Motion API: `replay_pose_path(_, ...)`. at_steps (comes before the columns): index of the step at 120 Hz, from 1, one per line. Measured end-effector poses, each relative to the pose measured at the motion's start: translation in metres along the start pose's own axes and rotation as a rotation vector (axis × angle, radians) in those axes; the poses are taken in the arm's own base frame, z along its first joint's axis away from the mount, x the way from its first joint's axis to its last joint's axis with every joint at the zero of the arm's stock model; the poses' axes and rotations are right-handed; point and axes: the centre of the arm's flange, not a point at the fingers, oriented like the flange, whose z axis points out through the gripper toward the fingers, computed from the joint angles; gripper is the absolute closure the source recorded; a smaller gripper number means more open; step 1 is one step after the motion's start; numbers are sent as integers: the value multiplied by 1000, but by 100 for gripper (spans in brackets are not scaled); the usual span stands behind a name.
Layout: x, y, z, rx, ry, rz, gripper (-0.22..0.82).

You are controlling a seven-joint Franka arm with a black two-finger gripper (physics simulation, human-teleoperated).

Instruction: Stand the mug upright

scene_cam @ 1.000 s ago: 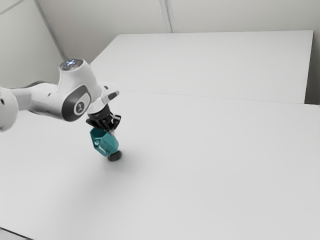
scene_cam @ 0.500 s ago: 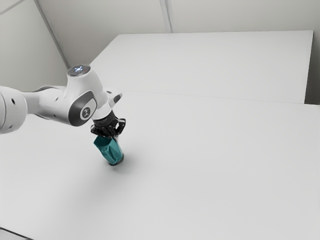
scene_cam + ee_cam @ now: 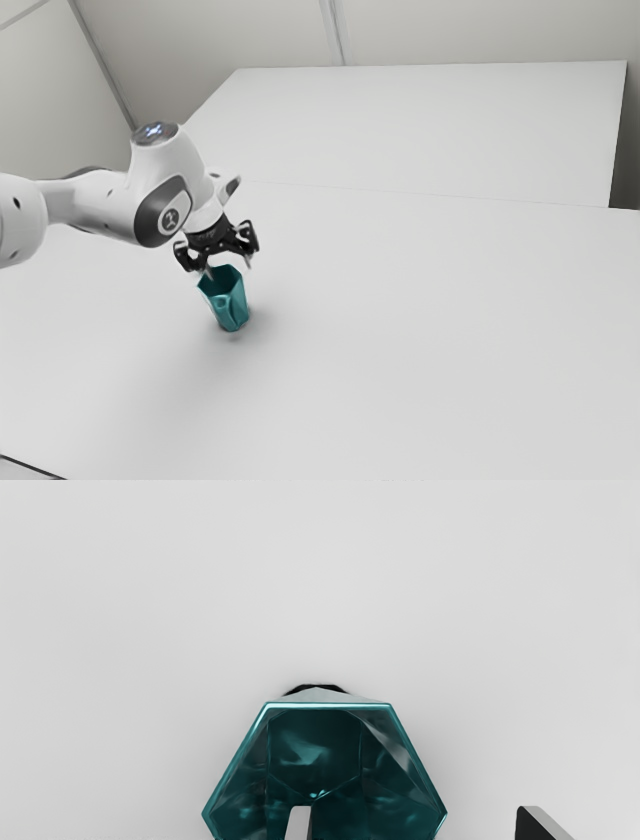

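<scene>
Mug (image 3: 226,302), one, teal: mouth up below the fingers (image 3: 299,825), which stand wide apart, one at its mouth, one outside; righting looks nearly or wholly done, firm seating on the desk (image 3: 420,340) unclear.

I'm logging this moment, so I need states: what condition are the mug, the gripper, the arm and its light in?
Mug: mouth up, about upright; whether its base sits flat, I can't tell.
Gripper: open, fingers wide apart, one overlapping the mug's mouth in the wrist view, the other out to the side; not clamped on the mug.
Arm: bent, hand above the mug.
Light on the arm: lit, bluish white.
</scene>
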Motion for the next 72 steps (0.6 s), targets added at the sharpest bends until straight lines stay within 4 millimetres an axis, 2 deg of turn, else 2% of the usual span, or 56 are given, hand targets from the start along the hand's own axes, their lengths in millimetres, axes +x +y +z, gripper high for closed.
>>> replay_pose_path(16, -8, 8, -21, -8, 15, 7, 10)
replay_pose_path(36, -10, 7, -46, -8, 28, -4, 5)
replay_pose_path(45, -5, 16, -67, -14, 32, -4, 3)
replay_pose_path(54, -2, 19, -80, -9, 23, -3, 2)
replay_pose_path(72, 10, 30, -117, -15, 41, 80, 1)
